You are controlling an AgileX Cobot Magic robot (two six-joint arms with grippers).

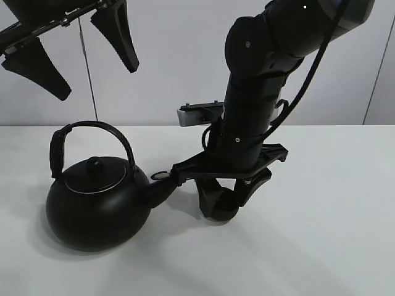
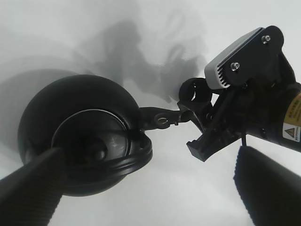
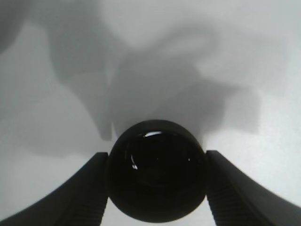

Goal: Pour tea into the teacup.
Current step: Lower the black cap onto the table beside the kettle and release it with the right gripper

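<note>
**Item 1. Kettle** (image 1: 99, 206)
- Large, round and black.
- Stands toward the front left corner of the worktop (image 1: 333, 240).
- The lid (image 1: 95, 176) is seated and the arched handle (image 1: 94, 124) is upright.
- The spout (image 1: 159, 192) is turned toward the middle of the worktop.
- Nothing grips it.

**Item 2. Teacup** (image 3: 155, 172)
- Small, black and glossy inside.
- Sits about mid-worktop, just beside the spout tip.
- Held by the right gripper (image 3: 156, 160). Its fingers (image 3: 89, 188) are closed to the cup's width, one pad against each side of the round wall.
- Cannot tell whether the base rests on the worktop or hangs just clear of it.
- Cannot tell whether there is any tea in it.

**Item 3. Left gripper** (image 1: 99, 81)
- High above the far left of the worktop, over the kettle.
- Jaws are spread wide and hold nothing.

**Hazards, as judged**
- **Handle grasp:** the handle is a thin arch. A grip taken off its crown would probably let the heavy body swing or pivot when lifted.
- **Crowding:** the spout lies close to the right gripper. A lift or tilt that swings the spout sideways could strike the fingers or knock the cup.
- **Cup hold:** two pads on a curved, glossy wall is a slight purchase. A nudge could turn the cup or squeeze it out of the fingers.
- **Aim:** the cup mouth is far smaller than the kettle. A stream started too high or too fast could miss it and wet the fingers and worktop.
- **Lid:** it appears to sit loose, so a steep tilt may drop it onto the cup.
</note>
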